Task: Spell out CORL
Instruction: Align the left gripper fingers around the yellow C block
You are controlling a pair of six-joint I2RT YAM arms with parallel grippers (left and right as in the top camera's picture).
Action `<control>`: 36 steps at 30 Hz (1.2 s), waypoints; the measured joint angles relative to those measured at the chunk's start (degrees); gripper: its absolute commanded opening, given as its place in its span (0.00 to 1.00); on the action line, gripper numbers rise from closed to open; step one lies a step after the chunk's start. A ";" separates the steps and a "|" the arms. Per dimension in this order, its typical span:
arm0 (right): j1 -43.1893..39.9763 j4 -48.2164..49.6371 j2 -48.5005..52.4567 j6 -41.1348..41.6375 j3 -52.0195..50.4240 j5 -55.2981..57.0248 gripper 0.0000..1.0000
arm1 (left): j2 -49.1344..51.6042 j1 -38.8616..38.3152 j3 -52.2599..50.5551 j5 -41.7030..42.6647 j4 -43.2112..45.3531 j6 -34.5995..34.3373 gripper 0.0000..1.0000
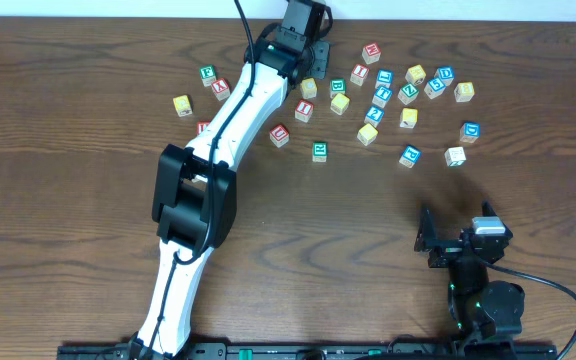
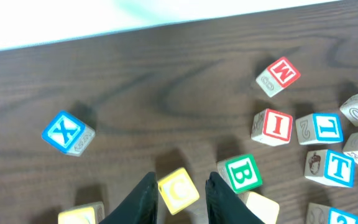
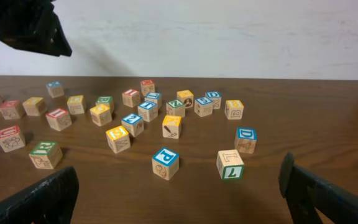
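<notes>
Left gripper (image 2: 180,179) hangs above the yellow C cube (image 2: 178,191) on the table (image 2: 166,93), jaws only slightly open. Right gripper (image 3: 179,190) gapes wide.

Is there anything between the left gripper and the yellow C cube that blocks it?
Nothing visible does: the yellow C cube lies below the jaws of the left gripper. The green B cube sits below the jaws too.

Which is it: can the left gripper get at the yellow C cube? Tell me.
Probably yes: the left gripper hangs above the yellow C cube; the green B cube nearby is not in the way.
</notes>
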 measured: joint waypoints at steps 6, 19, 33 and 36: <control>0.00 0.00 0.00 0.00 0.00 0.00 0.99 | 0.00 -0.33 0.00 0.44 -3.23 -4.74 0.58; 0.00 -0.02 0.00 0.00 0.00 0.00 0.99 | 0.00 -3.34 0.00 -0.55 -6.27 -9.88 0.61; 0.00 -0.02 0.00 0.00 0.00 0.00 0.99 | 0.00 -2.60 0.00 -3.72 -7.19 -11.96 0.62; 0.00 0.00 0.00 0.00 0.00 0.00 0.99 | 0.04 -2.03 0.00 -3.72 -7.19 -12.15 0.62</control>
